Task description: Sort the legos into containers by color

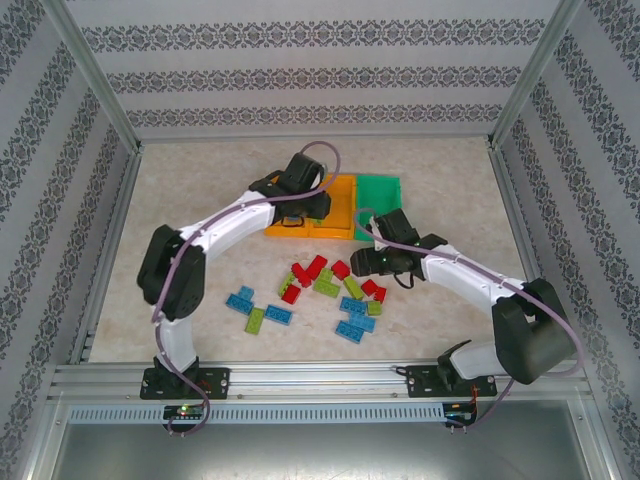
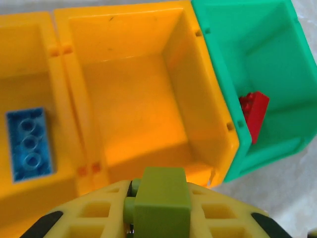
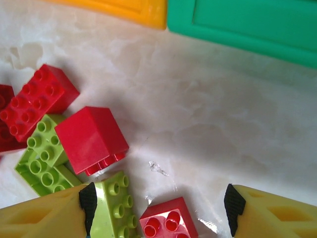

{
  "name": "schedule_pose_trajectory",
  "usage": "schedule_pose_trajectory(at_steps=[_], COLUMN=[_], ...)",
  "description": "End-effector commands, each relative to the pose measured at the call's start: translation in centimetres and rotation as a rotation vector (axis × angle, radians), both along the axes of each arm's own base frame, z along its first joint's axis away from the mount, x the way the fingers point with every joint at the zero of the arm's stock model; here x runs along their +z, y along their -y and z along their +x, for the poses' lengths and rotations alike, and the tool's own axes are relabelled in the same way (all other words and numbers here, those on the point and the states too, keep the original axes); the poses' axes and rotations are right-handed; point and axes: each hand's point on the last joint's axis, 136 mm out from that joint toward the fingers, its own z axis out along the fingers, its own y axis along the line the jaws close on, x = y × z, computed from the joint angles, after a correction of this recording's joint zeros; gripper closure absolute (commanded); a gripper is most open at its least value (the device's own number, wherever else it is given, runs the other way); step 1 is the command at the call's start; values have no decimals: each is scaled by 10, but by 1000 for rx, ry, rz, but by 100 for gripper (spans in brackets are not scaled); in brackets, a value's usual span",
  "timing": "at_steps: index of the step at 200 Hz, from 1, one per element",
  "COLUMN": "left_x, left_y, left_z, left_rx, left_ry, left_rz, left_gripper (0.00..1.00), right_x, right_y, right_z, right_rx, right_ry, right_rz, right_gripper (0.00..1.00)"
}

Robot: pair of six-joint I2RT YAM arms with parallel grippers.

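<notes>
Three open-topped rectangular plastic bins sit in a row: the left orange bin (image 2: 29,29) holds a sky-blue studded brick (image 2: 28,144), the middle orange bin (image 2: 124,29) shows a bare floor, and the green bin (image 2: 237,29) holds a red brick (image 2: 253,106). The left gripper (image 2: 159,225) is clamped on a lime green brick (image 2: 161,196) over the middle bin's near wall, so the bare floor lies just ahead of its fingers and a short forward reach looks needed before release. The right gripper (image 3: 158,208) hangs with fingers spread over the loose pile (image 1: 330,290) on the table (image 3: 223,109), a small red square brick (image 3: 168,225) between them and a lime green oblong brick (image 3: 113,208) just beside one finger.
</notes>
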Motion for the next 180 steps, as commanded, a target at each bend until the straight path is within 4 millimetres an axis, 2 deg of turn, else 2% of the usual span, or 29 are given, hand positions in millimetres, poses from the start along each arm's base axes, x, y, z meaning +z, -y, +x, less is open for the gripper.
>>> schedule_pose_trajectory(at_steps=[1, 48, 79, 114, 149, 180], left_x=[-7, -21, -20, -3, 19, 24], left_y=[16, 22, 25, 26, 14, -6], left_z=[10, 39, 49, 47, 40, 29], left_rx=[-10, 61, 93, 116, 153, 195], left_ry=[-33, -23, -21, -2, 29, 23], left_rz=[-9, 18, 3, -59, -103, -123], left_gripper=[81, 74, 60, 40, 29, 23], right_x=[4, 0, -3, -12, -16, -19], right_y=[-7, -32, -47, -54, -61, -70], right_z=[2, -4, -5, -2, -1, -3], right_rx=[7, 95, 187, 224, 254, 297], right_ry=[56, 92, 83, 53, 43, 22], right_rz=[8, 33, 14, -16, -19, -11], right_gripper=[29, 29, 29, 31, 31, 32])
